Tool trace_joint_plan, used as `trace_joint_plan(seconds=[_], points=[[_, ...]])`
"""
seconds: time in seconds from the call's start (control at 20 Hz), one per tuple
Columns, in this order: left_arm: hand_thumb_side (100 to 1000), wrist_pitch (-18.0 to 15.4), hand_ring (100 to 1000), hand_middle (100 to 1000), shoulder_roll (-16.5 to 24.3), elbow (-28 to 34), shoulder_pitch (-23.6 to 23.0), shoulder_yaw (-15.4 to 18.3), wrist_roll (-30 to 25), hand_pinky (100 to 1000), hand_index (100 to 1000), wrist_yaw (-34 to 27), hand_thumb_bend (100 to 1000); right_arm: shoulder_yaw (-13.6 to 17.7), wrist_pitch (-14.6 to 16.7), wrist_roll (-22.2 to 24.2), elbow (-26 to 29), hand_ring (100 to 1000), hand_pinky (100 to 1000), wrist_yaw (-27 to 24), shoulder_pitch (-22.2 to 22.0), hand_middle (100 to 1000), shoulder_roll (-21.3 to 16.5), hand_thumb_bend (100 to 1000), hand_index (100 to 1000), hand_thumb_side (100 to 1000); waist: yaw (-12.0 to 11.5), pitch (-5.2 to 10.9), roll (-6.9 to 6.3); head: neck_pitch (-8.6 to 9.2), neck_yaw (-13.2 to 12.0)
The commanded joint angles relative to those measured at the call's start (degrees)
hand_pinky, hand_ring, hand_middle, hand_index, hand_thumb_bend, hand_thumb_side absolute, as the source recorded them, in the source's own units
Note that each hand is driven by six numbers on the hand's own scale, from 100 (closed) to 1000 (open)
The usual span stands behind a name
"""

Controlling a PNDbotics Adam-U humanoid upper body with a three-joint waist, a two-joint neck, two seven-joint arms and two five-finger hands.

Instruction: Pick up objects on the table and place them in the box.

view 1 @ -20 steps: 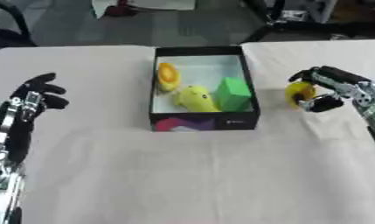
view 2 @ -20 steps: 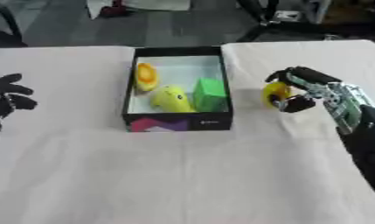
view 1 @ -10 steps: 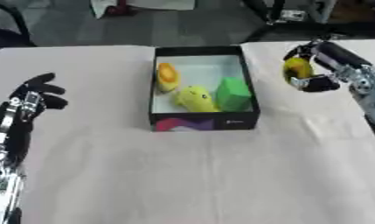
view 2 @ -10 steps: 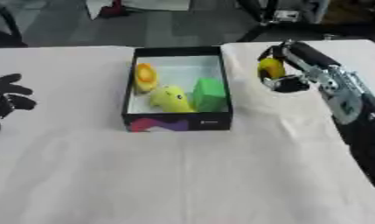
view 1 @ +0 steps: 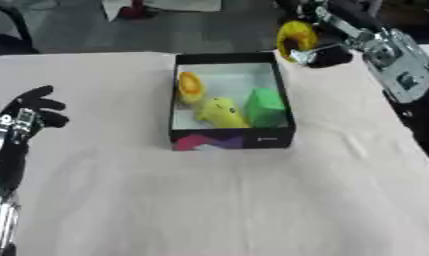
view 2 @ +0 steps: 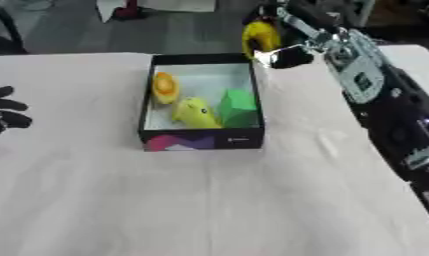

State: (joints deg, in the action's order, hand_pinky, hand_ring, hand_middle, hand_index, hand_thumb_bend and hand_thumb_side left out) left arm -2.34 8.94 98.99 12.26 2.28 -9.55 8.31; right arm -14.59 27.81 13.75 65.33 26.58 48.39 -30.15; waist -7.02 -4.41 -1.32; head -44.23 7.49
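Note:
A black box point(view 1: 231, 138) with a pale floor stands mid-table. Inside lie an orange-and-yellow round thing point(view 1: 190, 86), a yellow duck-like toy point(view 1: 220, 112) and a green block point(view 1: 264, 105). My right hand point(view 1: 321, 46) is raised above the box's far right corner, fingers curled round a yellow object point(view 1: 295, 36). My left hand point(view 1: 29, 113) is held open above the table at the left edge, away from the box.
A white cloth point(view 1: 217, 200) covers the table, with wide bare room in front of the box. Beyond the far edge is a grey floor with a white and red thing point(view 1: 147, 6). My right forearm point(view 2: 375, 95) runs along the right side.
My right hand has lifted the yellow object off the table at the right and carried it up and leftward to the box's far right corner. The left hand has stayed put.

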Motion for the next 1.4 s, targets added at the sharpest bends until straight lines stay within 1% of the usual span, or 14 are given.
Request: trace_joint_plan(seconds=[0.05, 0.1, 0.25, 0.3, 0.4, 0.45, 0.5, 0.55, 0.65, 0.8, 1.0, 1.05, 1.2, 1.4], points=[[914, -0.1, 584, 607, 0.1, 1.3, 1.1, -0.3, -0.4, 658, 853, -0.5, 117, -0.1, 0.3, 2.5, -2.1, 498, 717, 0.4, 1.9, 356, 2.0, 100, 806, 145, -0.1, 0.06, 0.18, 0.11, 0.8], [914, -0.1, 584, 608, 0.1, 1.3, 1.2, -0.4, -0.4, 658, 853, -0.5, 116, -0.2, 0.4, 3.0, -2.8, 527, 723, 1.2, 2.0, 398, 2.7, 100, 826, 207, -0.2, 0.02, 0.2, 0.11, 0.9], [914, -0.1, 584, 608, 0.0, 1.3, 1.3, -0.5, -0.5, 658, 853, -0.5, 116, -0.7, 0.6, 4.3, -5.0, 702, 767, 3.9, 1.7, 627, 4.7, 100, 912, 198, -0.4, -0.1, 0.24, 0.11, 1.1], [914, -0.1, 584, 608, -0.1, 1.3, 1.3, -0.5, -0.5, 658, 853, -0.5, 116, -1.0, 0.7, 5.1, -5.8, 739, 780, 4.8, 1.6, 673, 5.2, 100, 925, 151, -0.4, -0.12, 0.24, 0.11, 1.1], [914, -0.1, 584, 608, -0.1, 1.3, 1.3, -0.5, -0.5, 658, 853, -0.5, 116, -1.4, 0.9, 6.9, -7.0, 797, 809, 6.4, 1.4, 745, 5.8, 100, 939, 203, -0.3, -0.14, 0.24, 0.11, 1.1], [915, -0.1, 584, 608, 0.0, 1.3, 1.3, -0.5, -0.5, 658, 853, -0.5, 115, -1.3, 0.9, 7.9, -7.4, 840, 830, 7.1, 1.3, 777, 6.0, 100, 942, 258, -0.2, -0.15, 0.23, 0.11, 1.1], [915, -0.1, 584, 608, 0.0, 1.3, 1.3, -0.5, -0.5, 658, 853, -0.5, 115, -1.2, 0.8, 8.6, -7.6, 840, 830, 7.5, 1.2, 777, 6.2, 100, 942, 258, -0.2, -0.16, 0.23, 0.11, 1.1], [914, -0.1, 584, 608, 0.0, 1.3, 1.4, -0.5, -0.5, 658, 853, -0.5, 116, -1.1, 0.7, 9.0, -7.8, 884, 856, 7.9, 1.2, 829, 6.2, 100, 951, 380, -0.2, -0.15, 0.2, 0.11, 1.1], [913, -0.1, 584, 607, 0.0, 1.3, 1.4, -0.4, -0.4, 657, 853, -0.5, 117, -0.9, 0.4, 9.2, -7.9, 915, 880, 8.6, 1.0, 877, 6.2, 100, 960, 530, 0.0, -0.12, 0.13, 0.11, 1.0], [912, 0.0, 584, 607, 0.0, 1.3, 1.3, -0.4, -0.3, 657, 852, -0.5, 118, -0.6, -0.1, 8.4, -7.8, 935, 904, 8.7, 0.6, 904, 5.8, 100, 962, 582, 0.3, -0.03, 0.11, 0.11, 0.9], [912, 0.0, 584, 606, 0.3, 1.2, 1.0, 0.0, 0.1, 656, 852, -0.3, 118, 0.2, -0.3, 6.2, -5.0, 942, 925, 6.5, -1.1, 907, 4.3, 100, 958, 379, 1.0, 0.1, 0.19, 0.11, 0.1], [912, 0.1, 584, 607, 0.4, 1.2, 0.9, 0.0, 0.2, 656, 852, -0.3, 118, 0.7, -0.5, 5.4, -3.8, 935, 920, 5.6, -1.7, 895, 3.7, 100, 950, 207, 1.3, 0.13, 0.26, 0.11, -0.3], [913, 0.1, 584, 607, 0.8, 1.2, 0.6, 0.2, 0.4, 656, 852, -0.3, 117, 3.4, -1.1, 2.6, 0.8, 915, 905, 2.7, -4.6, 865, 1.9, 100, 934, 253, 2.1, 0.32, 0.54, 0.11, -1.4], [912, 0.1, 585, 607, 1.3, 1.2, 0.2, 0.6, 0.7, 655, 852, -0.2, 118, 6.9, -0.8, -1.3, 7.1, 873, 880, -1.1, -10.0, 800, -0.4, 100, 908, 411, 3.1, 0.71, 1.05, 0.11, -3.4]])
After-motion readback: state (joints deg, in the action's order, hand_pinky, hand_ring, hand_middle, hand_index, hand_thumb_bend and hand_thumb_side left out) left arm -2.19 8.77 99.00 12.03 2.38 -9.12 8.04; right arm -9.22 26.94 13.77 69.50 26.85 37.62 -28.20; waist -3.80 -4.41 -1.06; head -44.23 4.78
